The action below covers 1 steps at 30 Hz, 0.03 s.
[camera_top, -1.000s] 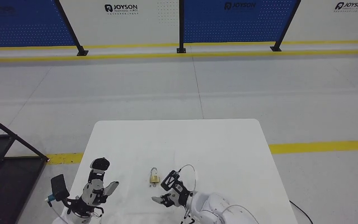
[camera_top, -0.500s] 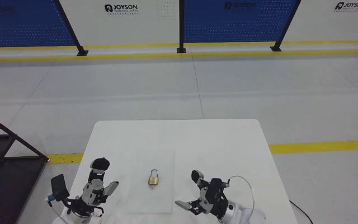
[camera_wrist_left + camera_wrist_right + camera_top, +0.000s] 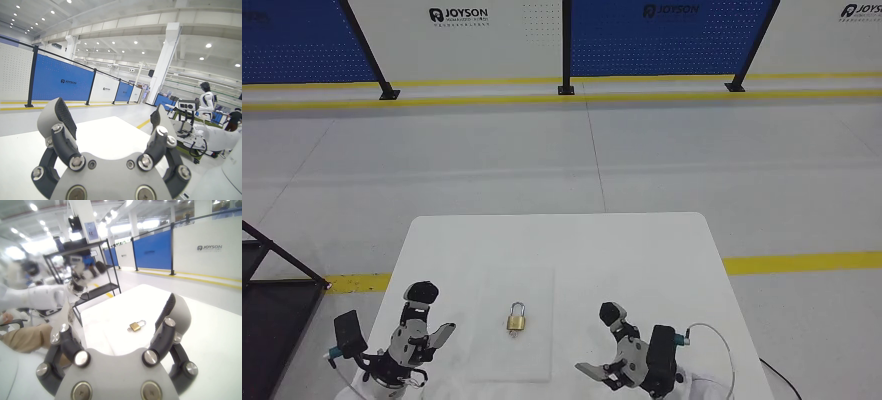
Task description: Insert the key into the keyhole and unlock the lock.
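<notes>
We see a pale grey floor [image 3: 592, 160] crossed by yellow lines [image 3: 492, 100] and fenced by blue and white panels [image 3: 662, 35]. A black shelf rack [image 3: 104, 290] stands beside the white surface [image 3: 642, 250]. Round ceiling lights [image 3: 208, 45] shine near a white column [image 3: 166, 62].

The grey fingers [image 3: 180, 307] are lined with ribbed black pads [image 3: 64, 115] and fastened by black links [image 3: 62, 144] and silver screws [image 3: 75, 162].

The lock [image 3: 515, 322] is brass with a silver shackle [image 3: 517, 306]; the table [image 3: 642, 250] is white. Blue and white dotted panels [image 3: 662, 40] cross the frame's top; floor stripes [image 3: 802, 264] are yellow.
</notes>
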Tool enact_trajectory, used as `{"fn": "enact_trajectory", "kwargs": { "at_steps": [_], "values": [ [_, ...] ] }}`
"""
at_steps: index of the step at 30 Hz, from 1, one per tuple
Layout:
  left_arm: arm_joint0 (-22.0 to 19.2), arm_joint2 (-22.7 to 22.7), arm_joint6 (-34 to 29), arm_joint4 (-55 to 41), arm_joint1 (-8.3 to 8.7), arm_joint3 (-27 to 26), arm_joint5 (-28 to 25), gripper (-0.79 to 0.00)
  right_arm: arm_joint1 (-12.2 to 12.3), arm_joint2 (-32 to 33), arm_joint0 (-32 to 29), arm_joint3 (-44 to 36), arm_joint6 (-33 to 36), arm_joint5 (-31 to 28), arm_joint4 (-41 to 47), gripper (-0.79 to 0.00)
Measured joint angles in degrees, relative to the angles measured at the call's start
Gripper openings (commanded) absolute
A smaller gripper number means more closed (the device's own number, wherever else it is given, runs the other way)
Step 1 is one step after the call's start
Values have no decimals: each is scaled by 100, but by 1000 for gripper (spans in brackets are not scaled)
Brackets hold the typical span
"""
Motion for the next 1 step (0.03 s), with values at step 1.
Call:
{"fn": "enact_trajectory", "kwargs": {
  "at_steps": [1],
  "values": [
    [-43, 6, -86, 30, -9, -5, 98, 0, -2, 45, 29, 15, 39, 79, -13, -1]
  ]
}}
